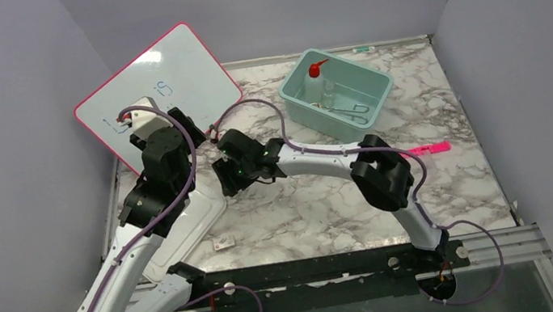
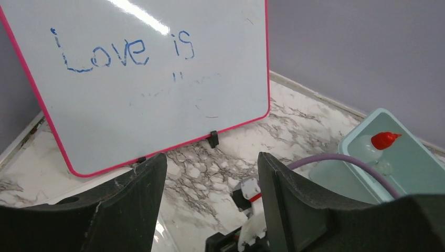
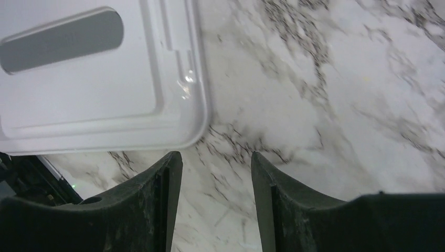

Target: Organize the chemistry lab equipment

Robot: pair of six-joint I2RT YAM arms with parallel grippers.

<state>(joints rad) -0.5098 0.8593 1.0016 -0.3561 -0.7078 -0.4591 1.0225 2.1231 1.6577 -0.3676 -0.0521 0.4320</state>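
Observation:
A teal bin (image 1: 374, 85) stands at the back right. In it are a clear squeeze bottle with a red nozzle cap (image 1: 316, 74) and metal forceps (image 1: 354, 109). The bottle's red cap also shows in the left wrist view (image 2: 384, 140). A thin pink-red stick (image 1: 430, 149) lies on the table at the right, partly behind my right arm. My left gripper (image 1: 194, 128) (image 2: 212, 164) is open and empty, above the table in front of the whiteboard. My right gripper (image 1: 225, 181) (image 3: 216, 160) is open and empty, low over bare marble beside a white lid's corner. Brush and clear rod are not visible.
The pink-framed whiteboard (image 1: 158, 91) (image 2: 157, 79) leans at the back left. A flat white lid (image 1: 196, 216) (image 3: 94, 79) lies at the front left under my left arm. A small pale object (image 1: 223, 243) lies near the front edge. Grey walls enclose the table.

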